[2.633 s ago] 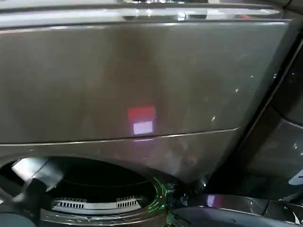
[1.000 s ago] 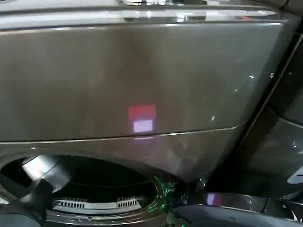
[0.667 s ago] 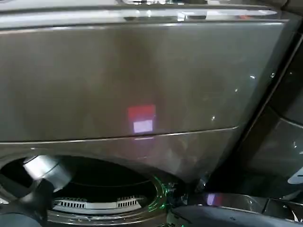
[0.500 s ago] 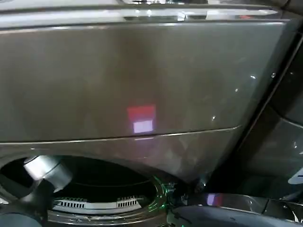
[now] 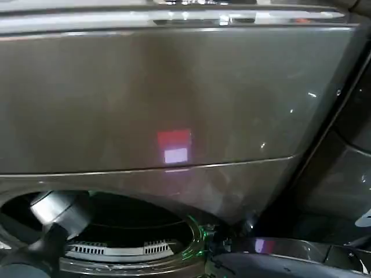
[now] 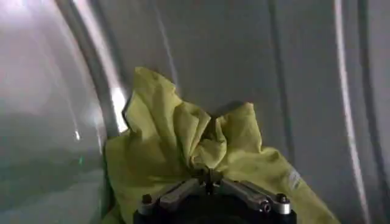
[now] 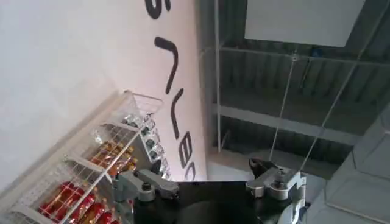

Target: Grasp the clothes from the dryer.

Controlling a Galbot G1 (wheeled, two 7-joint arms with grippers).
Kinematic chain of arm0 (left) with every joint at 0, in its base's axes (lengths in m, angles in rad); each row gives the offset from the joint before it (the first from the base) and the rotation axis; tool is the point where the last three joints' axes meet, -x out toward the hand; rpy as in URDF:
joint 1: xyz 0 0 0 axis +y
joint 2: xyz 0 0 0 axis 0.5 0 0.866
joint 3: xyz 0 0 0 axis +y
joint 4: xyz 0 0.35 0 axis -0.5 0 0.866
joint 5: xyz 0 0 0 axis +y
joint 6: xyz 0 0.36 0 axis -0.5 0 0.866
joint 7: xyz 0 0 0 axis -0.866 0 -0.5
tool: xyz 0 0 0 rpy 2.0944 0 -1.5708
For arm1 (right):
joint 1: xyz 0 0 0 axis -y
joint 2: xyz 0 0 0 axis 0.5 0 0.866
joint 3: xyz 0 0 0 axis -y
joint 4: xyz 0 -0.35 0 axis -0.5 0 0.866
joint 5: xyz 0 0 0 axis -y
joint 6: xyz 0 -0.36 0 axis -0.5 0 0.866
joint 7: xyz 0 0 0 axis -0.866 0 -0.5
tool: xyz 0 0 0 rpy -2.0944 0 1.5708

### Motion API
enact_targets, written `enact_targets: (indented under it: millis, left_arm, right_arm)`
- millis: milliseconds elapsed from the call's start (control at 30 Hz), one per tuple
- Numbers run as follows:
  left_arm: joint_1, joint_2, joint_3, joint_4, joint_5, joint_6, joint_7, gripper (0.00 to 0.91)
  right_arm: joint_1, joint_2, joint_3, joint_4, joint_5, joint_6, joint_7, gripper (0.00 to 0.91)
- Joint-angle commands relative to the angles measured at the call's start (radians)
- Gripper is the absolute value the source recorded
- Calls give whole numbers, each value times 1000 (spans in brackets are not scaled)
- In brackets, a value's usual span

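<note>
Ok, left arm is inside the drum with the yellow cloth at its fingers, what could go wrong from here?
The left gripper pinches only a bunched fold of the clothes, so the fabric may slip free on withdrawal. The trailing cloth could snag on the dryer at its porthole rim. The left arm fills part of the opening, so it may scrape the rim.

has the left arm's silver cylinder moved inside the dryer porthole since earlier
Yes. The left arm's silver cylinder has shifted a little right and down along the bronze-grey metallic dryer porthole rim, nearer the white vent strip.

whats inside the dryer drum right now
The yellow-green clothes lie bunched against the dryer drum wall, with the left gripper shut on a fold. Whatever is under the fabric is hidden.
</note>
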Motion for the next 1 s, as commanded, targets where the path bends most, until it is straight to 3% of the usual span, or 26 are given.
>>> enact_targets:
  millis: [33,400,733,1000]
  left_arm:
    - [67,14,-253,-123,-105,69,-284,0]
    - [279,96,-426,-450,-288,146,-592,0]
    - [469,52,-541,-740,-459,176,-930,0]
    - [621,7,-621,-940,-491,124,-1114,0]
  right_arm:
    - [3,0,-6,2,0,0,1,907]
    - [0,-4,-1,4,7,-1,3,907]
    - [-3,-5,3,1,6,1,5,907]
    - [-23,-8,35,-12,7,0,14,907]
